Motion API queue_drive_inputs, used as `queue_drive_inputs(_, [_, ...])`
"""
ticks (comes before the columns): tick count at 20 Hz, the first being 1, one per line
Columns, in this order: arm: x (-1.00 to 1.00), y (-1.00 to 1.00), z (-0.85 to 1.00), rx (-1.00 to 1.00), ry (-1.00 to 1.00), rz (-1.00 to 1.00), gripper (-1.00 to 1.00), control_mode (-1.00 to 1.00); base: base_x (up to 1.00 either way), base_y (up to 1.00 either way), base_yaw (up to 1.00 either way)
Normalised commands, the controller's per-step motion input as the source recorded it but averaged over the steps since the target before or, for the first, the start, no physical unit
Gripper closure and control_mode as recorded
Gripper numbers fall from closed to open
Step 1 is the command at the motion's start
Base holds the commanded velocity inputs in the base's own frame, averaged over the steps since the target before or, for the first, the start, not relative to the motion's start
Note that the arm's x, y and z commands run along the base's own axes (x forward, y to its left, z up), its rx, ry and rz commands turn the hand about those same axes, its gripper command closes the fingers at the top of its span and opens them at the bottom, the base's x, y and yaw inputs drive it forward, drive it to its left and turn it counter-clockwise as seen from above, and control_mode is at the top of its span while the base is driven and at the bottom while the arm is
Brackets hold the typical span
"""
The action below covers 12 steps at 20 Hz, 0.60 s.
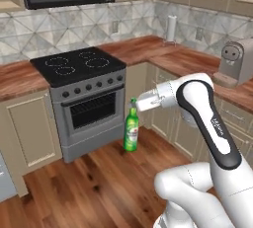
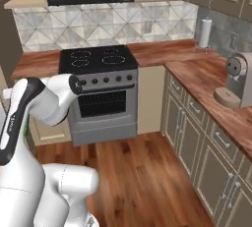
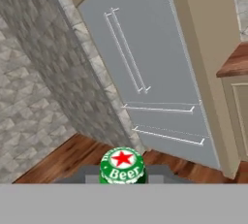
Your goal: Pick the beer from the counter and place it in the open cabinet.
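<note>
Gripper (image 1: 134,104) clenched on beer (image 1: 131,132) by the neck, bottle hanging upright, clear of counter (image 1: 197,64) for carrying.

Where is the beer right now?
The beer hangs upright in the shut gripper, off the counter, in the left base view just right of the oven door and above the wood floor.

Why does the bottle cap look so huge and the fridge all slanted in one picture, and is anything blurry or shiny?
In the hand view the beer sits right under the camera, so its cap looms large, and the camera is tilted, so the fridge leans. In the left base view the beer looks small and slightly soft. In the right base view the stovetop shows no glare; light is even.
</note>
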Motion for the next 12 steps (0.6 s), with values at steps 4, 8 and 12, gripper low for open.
queue_drive_inputs(4, [0.00, 0.00, 0.00, 0.00, 0.00, 0.00, 1.00, 1.00, 1.00, 0.17, 0.00])
queue_drive_inputs(8, [0.00, 0.00, 0.00, 0.00, 0.00, 0.00, 1.00, 1.00, 1.00, 0.27, 0.00])
queue_drive_inputs(12, [0.00, 0.00, 0.00, 0.00, 0.00, 0.00, 1.00, 1.00, 1.00, 0.29, 0.00])
